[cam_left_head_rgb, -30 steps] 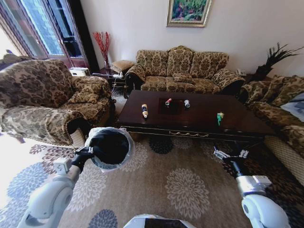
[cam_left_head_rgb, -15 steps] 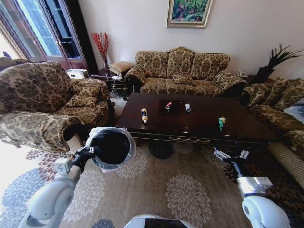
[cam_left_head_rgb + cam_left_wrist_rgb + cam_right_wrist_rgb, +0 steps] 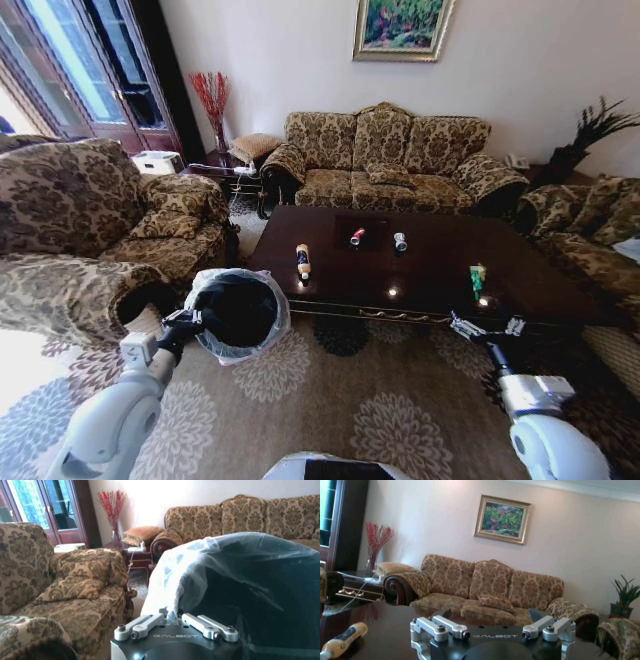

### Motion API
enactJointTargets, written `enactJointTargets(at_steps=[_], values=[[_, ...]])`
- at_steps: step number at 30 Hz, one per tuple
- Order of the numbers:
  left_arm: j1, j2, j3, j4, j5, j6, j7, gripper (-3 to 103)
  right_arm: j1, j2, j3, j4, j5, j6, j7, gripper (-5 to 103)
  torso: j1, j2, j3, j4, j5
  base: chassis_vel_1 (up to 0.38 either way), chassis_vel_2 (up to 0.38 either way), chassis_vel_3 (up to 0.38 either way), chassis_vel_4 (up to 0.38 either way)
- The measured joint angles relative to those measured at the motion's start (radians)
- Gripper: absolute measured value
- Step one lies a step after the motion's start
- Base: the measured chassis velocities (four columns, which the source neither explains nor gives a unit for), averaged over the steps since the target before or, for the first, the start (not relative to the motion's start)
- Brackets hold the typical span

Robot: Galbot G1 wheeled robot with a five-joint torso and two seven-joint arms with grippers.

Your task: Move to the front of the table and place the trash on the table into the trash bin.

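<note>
Centre frame, the desk (image 3: 430, 285) carries four scraps. Lower left, the left gripper (image 3: 178, 327) grips the trash bin (image 3: 238, 310); lower right, the right gripper (image 3: 487, 331) has fingers released. Best approach: square to the front edge, bin level.

Glossy white arms, black wrists, silver-fingered hands

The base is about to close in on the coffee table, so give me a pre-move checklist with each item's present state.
1. Bin secured: the left gripper is shut on the trash bin at its lined rim. Ok.
2. Right gripper free: open and empty, at the table's near edge. Ok.
3. Trash all on the table: tube, red piece, can, green wrapper. Ok.
4. Bin upright: it tilts, mouth towards the camera. Not ok.
5. Floor between base and table free: patterned carpet bare. Ok.
6. Room behind the base: cannot tell.
</note>
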Motion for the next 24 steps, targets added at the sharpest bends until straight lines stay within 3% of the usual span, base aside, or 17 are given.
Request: enactJointTargets(at_steps=[21,24], values=[[0.009,-0.002,0.001,-0.004,0.022,-0.011,0.0,1,-0.002,0.014,-0.014,-0.005,-0.018,0.01,-0.023,100,0.047,0.102,0.055,0.0002,-0.0001,-0.125,0.197,0.197,-0.117],[0.012,-0.004,0.011,-0.004,0.023,-0.046,-0.005,1,0.004,0.009,-0.034,-0.005,-0.026,-0.021,-0.025,100,0.056,0.121,0.065,0.0002,-0.0001,-0.109,0.17,0.16,-0.106]])
